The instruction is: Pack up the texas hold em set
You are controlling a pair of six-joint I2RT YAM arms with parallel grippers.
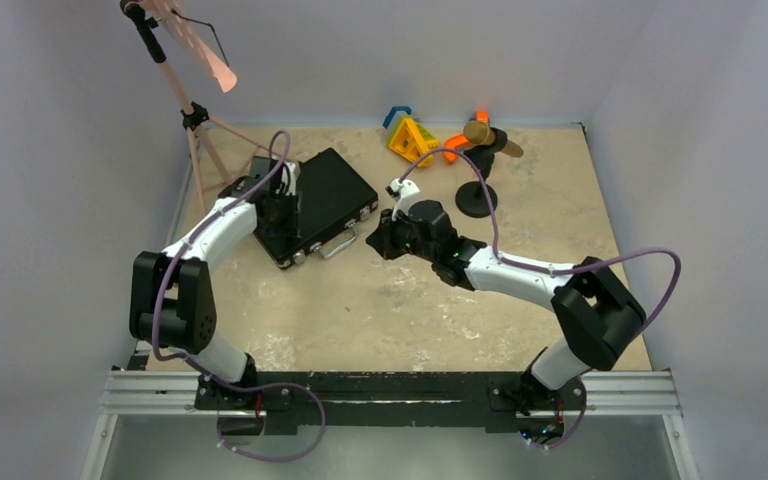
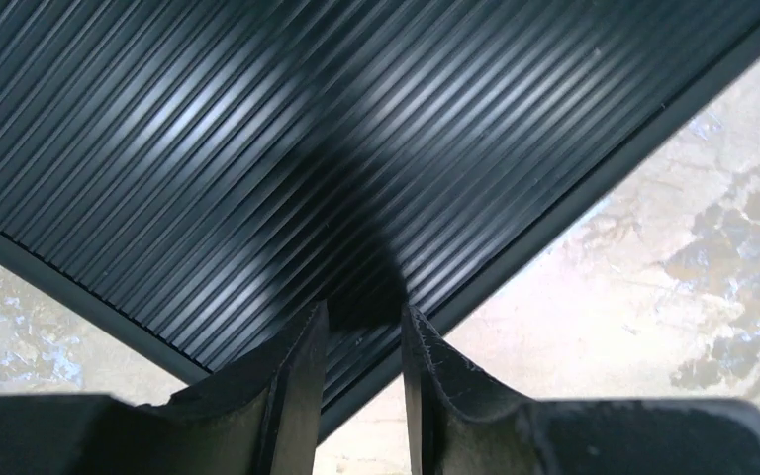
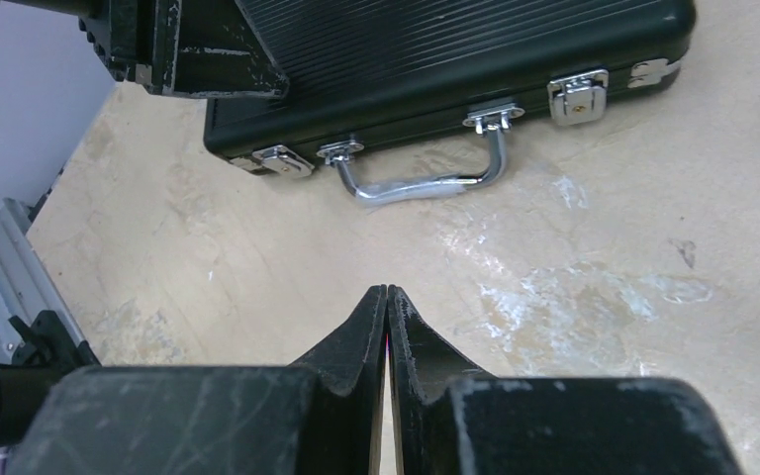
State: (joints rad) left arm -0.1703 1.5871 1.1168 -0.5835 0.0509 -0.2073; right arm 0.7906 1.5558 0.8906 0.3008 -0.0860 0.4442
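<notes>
The black ribbed briefcase (image 1: 330,190) lies shut on the beige table at back left, its silver handle (image 1: 338,243) facing the near side. My left gripper (image 1: 280,212) hovers over the case's near-left corner, its jaws a little apart and empty; the left wrist view shows the ribbed lid (image 2: 257,148) right under my left gripper (image 2: 364,322). My right gripper (image 1: 375,238) is shut and empty, above the table just right of the handle. In the right wrist view the case (image 3: 455,59), handle (image 3: 426,183) and latch (image 3: 577,96) lie ahead of my right gripper (image 3: 387,292). Chips, discs and card decks are out of view.
Orange, yellow and blue toy shapes (image 1: 410,138) and a brown microphone (image 1: 488,136) on a black stand (image 1: 476,200) sit at the back centre. A pink tripod (image 1: 195,125) stands at the back left corner. White walls close in the table.
</notes>
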